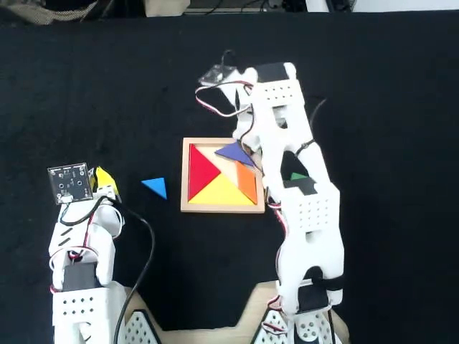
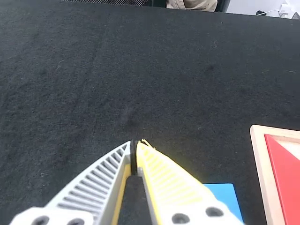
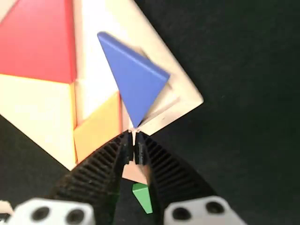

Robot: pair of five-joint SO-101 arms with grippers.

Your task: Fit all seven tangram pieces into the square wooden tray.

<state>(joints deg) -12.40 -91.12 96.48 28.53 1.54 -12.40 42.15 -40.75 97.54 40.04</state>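
Fig.: seating step, we judge. Right gripper (image 3: 134, 138), jaws pressed together, tips at corner of dark-blue wooden triangle (image 3: 133, 77), askew in square wooden tray (image 3: 190, 96) just ahead; poss. nudging it. Next: rotate it flat into the gap. Left gripper (image 2: 136, 145), likewise closed, over black cloth (image 1: 358, 86); light-blue triangle (image 2: 224, 197) beside it.

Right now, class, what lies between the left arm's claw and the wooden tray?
A small light-blue triangle, flat on the black cloth, touching neither; the high view shows it.
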